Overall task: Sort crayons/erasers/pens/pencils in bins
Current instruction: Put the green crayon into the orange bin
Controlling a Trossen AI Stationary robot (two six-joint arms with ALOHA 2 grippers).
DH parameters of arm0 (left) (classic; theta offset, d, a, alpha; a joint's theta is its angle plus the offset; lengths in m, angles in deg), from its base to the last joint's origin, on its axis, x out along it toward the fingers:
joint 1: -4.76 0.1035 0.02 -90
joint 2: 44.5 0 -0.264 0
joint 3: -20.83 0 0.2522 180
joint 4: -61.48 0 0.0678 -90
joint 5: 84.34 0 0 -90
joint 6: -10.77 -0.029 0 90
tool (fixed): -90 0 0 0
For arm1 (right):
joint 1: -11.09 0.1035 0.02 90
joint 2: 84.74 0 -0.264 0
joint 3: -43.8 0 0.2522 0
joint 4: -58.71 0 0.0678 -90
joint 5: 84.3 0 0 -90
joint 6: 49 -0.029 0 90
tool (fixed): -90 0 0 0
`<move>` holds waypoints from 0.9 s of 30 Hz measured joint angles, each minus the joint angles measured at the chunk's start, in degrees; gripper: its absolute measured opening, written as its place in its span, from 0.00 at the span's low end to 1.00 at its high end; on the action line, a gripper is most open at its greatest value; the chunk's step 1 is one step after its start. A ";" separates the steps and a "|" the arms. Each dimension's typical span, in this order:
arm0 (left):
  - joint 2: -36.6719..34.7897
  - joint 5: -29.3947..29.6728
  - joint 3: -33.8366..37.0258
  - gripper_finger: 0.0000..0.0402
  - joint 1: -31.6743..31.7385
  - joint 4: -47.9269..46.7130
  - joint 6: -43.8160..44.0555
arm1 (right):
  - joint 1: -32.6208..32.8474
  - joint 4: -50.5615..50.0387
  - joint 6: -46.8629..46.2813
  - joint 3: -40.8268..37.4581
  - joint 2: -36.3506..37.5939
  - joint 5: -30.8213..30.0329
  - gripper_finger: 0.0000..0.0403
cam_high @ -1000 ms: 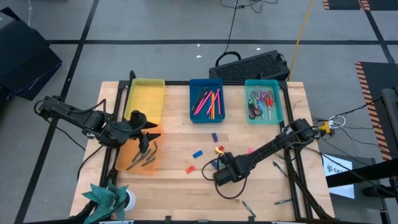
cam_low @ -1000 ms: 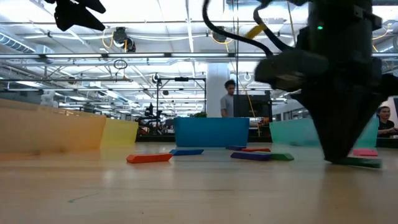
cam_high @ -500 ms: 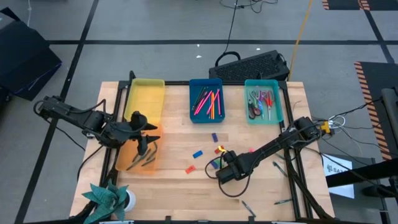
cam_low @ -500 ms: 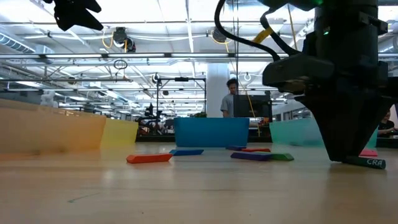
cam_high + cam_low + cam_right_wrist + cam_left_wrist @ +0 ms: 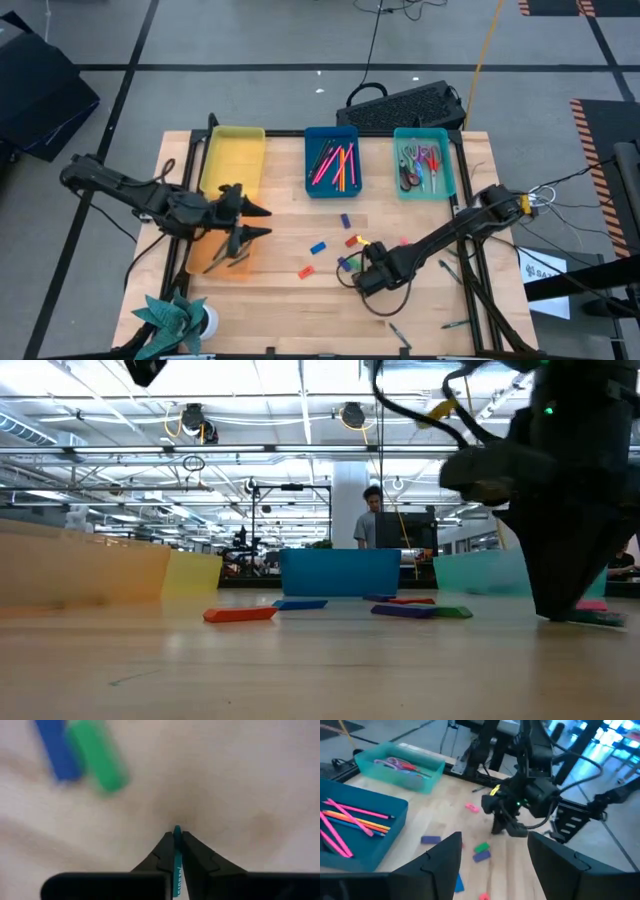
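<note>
Bench [image 5: 290, 300]: one pale wooden top, planked, carrying the following.

Bins, four, shallow rectangular plastic trays: yellow bin [image 5: 233, 155] at the far left; translucent orange bin [image 5: 222, 250] just in front of it; blue bin [image 5: 332, 160] at far centre, holding pink, orange and dark sticks; teal bin [image 5: 425, 160] at far right, holding mixed red, purple and dark items.

Erasers, small stubby blocks lying loose on the open wood in front of the blue bin. Five are counting clearly from above: red eraser [image 5: 306, 271], blue eraser [image 5: 318, 247], a second blue eraser [image 5: 345, 220], green eraser [image 5: 344, 262] and pink eraser [image 5: 404, 242]; a red and yellow piece beside the right arm is too small to class. None is lying in a bin. The low view is showing a purple eraser [image 5: 402, 611] next to the green one.

Loose sticks: several dark thin ones are lying near the right and front edges.

Right claw [image 5: 365, 284]: down at the bench just in front of the green eraser, clenched on one teal crayon [image 5: 176, 865], a slim printed stick standing between the two dark tapered fingers.

Left claw [image 5: 255, 220]: hovering at the inner edge of the orange bin, fingers spread apart, grasping nothing.

Other: one black case [image 5: 405, 105] behind the bench; one person [image 5: 370, 520] standing in the room beyond.
</note>
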 joint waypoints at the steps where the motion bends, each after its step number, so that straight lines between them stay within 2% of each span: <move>1: 0.63 0.35 0.87 0.57 0.31 1.32 0.25 | 0.01 -0.64 0.19 -0.32 1.38 -2.67 0.03; 3: 2.23 0.08 3.07 0.57 0.93 1.86 2.23 | -0.16 -1.36 1.93 -0.54 4.00 -8.75 0.05; 7: 6.85 -4.28 7.17 0.57 1.85 7.40 7.50 | -0.38 5.71 10.83 -0.04 10.43 -23.11 0.05; 10: 11.01 -5.41 9.66 0.57 1.61 17.08 6.54 | -1.80 18.01 26.14 -0.17 12.93 -30.48 0.04; 13: 16.40 -4.38 10.65 0.57 1.74 26.96 3.04 | -4.06 36.31 46.15 -0.13 14.31 -28.82 0.04; 16: 21.58 -2.83 10.65 0.57 2.11 34.74 0.18 | -5.87 51.53 56.46 0.00 13.97 -22.88 0.04; 18: 24.32 -3.07 10.68 0.57 2.11 37.69 -1.20 | -6.90 58.71 61.17 -0.02 13.66 -21.48 0.04; 21: 26.71 -3.53 10.69 0.57 2.01 42.60 -0.16 | -7.67 62.82 65.07 0.00 13.79 -20.23 0.04; 27: 27.30 -3.92 10.68 0.57 2.50 52.59 3.17 | -8.22 62.25 65.90 0.00 13.73 -15.69 0.04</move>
